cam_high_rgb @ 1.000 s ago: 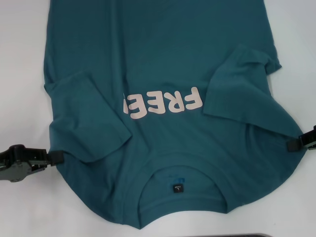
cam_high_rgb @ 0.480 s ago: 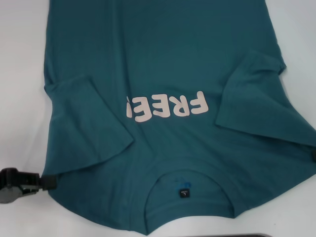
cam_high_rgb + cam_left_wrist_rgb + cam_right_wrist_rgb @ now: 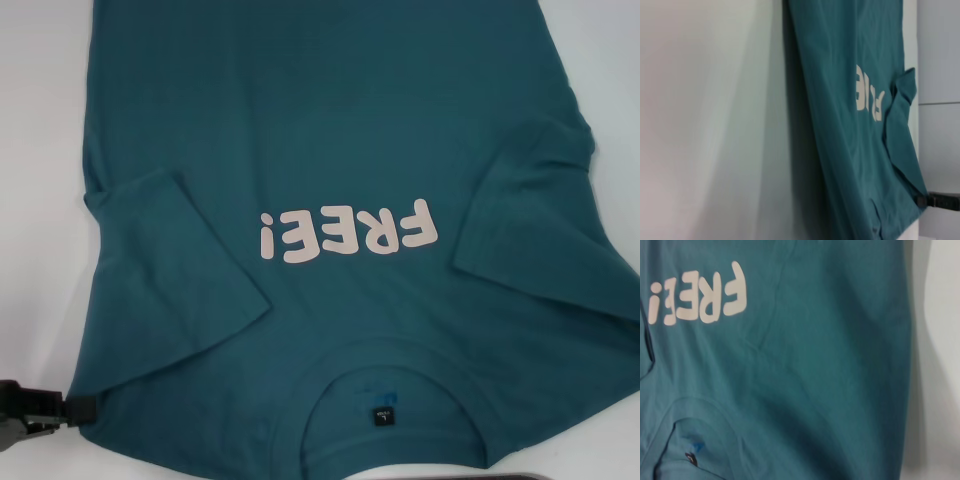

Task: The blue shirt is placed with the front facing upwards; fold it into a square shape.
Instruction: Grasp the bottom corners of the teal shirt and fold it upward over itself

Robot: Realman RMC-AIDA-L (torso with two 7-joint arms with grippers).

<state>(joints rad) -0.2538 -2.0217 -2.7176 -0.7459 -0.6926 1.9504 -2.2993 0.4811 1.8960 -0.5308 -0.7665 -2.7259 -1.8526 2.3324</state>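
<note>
The blue shirt (image 3: 330, 120) lies front up on the white table (image 3: 40, 150), its collar (image 3: 392, 360) nearest me and its pale letters "FREE!" (image 3: 345, 232) upside down to me. Both short sleeves are folded inward over the chest, the left sleeve (image 3: 170, 270) and the right sleeve (image 3: 540, 220). At the near left, my left gripper (image 3: 72, 409) is shut on the shirt's shoulder edge. My right gripper is outside the head view. In the left wrist view it (image 3: 932, 201) appears as a dark tip meeting the shirt's far shoulder corner. The right wrist view shows the letters (image 3: 700, 295) and cloth.
A small black neck tag (image 3: 383, 415) sits inside the collar. A dark flat edge (image 3: 540, 476) shows at the near rim of the head view. Bare white table (image 3: 610, 60) lies on both sides of the shirt.
The shirt has slid toward me and spread wider at the shoulders. My left gripper moved nearer and outward with the shoulder edge. My right gripper went out of the head view to the right.
</note>
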